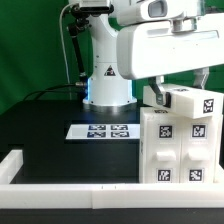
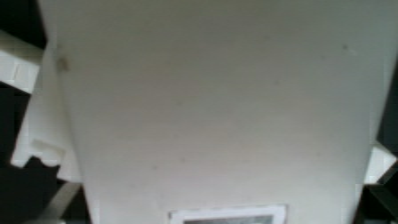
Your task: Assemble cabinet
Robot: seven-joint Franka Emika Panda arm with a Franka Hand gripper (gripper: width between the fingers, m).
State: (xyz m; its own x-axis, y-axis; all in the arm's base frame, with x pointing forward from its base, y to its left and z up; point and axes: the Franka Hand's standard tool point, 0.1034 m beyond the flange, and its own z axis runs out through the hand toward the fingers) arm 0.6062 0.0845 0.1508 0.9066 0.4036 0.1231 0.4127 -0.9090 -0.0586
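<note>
The cabinet (image 1: 180, 150), a large white boxy shell with black-and-white tags on its front, stands on the black table at the exterior view's right. A white top piece (image 1: 188, 101) with a tag sits on its upper end. My gripper (image 1: 160, 96) comes down from above onto that top piece, one dark finger against its side, and appears shut on it. In the wrist view a plain white panel (image 2: 214, 110) fills almost the whole picture, with a tag's edge (image 2: 228, 214) at the rim. My fingertips do not show clearly there.
The marker board (image 1: 103, 131) lies flat on the table in front of the arm's base (image 1: 106, 85). A long white border rail (image 1: 70, 188) runs along the table's near edge, with a short rail (image 1: 12, 164) at the exterior view's left. A green backdrop stands behind.
</note>
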